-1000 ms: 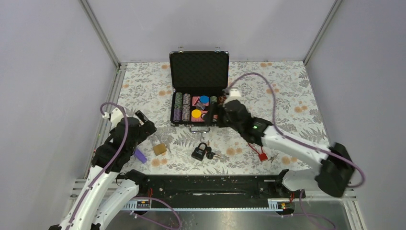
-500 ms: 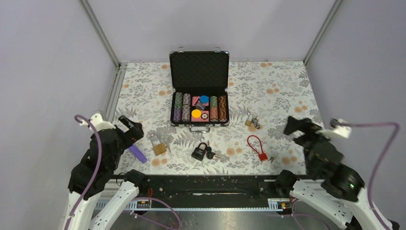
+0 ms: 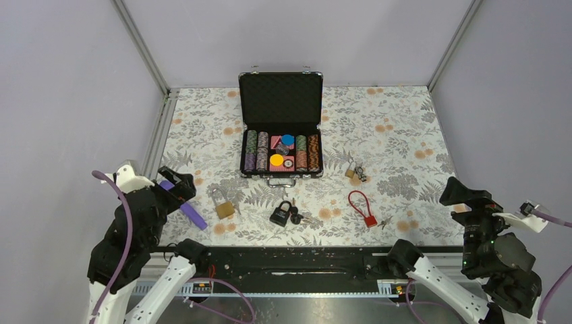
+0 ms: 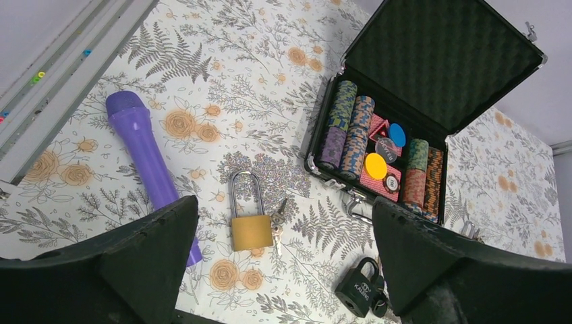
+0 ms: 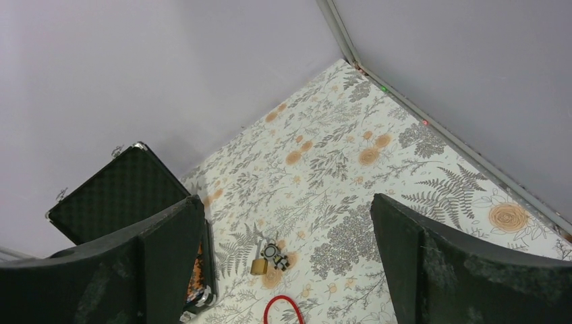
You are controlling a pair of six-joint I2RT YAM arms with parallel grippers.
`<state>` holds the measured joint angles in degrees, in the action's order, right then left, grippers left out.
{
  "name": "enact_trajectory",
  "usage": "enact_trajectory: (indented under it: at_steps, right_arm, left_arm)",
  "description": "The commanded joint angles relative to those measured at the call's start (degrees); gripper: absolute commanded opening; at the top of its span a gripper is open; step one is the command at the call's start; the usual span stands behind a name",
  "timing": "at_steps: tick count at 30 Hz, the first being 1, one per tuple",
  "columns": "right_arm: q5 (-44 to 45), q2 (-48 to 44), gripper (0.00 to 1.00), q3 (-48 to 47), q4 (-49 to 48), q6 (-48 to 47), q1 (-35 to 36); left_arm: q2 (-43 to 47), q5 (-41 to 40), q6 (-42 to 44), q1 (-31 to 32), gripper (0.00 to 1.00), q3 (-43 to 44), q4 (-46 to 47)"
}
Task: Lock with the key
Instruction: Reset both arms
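Black jaws on both grippers are standing wide and empty. The left gripper (image 3: 178,184) and right gripper (image 3: 467,196) are now sitting back at the near edge, the left having only risen a little near the brass padlock (image 3: 223,207), the right having withdrawn from beside the case (image 3: 280,121). The black padlock (image 3: 281,213) is lying mid-table before the case, with keys (image 3: 301,219) touching its right side; whether one is seated in it cannot be told. Farther back, a small lock (image 3: 356,173) is lying where the right gripper was working. Judgement: the arms are parking, so the locking is either finished or being left off.
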<state>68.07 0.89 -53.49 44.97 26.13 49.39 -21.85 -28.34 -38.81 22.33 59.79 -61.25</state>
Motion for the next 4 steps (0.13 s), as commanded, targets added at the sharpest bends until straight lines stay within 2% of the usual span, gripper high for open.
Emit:
enact_trajectory:
  at_steps: [1,4]
  right_arm:
    - [2.52,0.14,1.0,-0.68,0.42,-0.56,-0.15]
    - [2.05,0.34,1.0,-0.52,0.44,-0.25,-0.17]
  left_arm:
    - [-0.32,-2.51,0.66,-0.19,0.99,0.77,0.23]
    - [0.59,-3.11,0.06,-0.22,0.99,0.61,0.24]
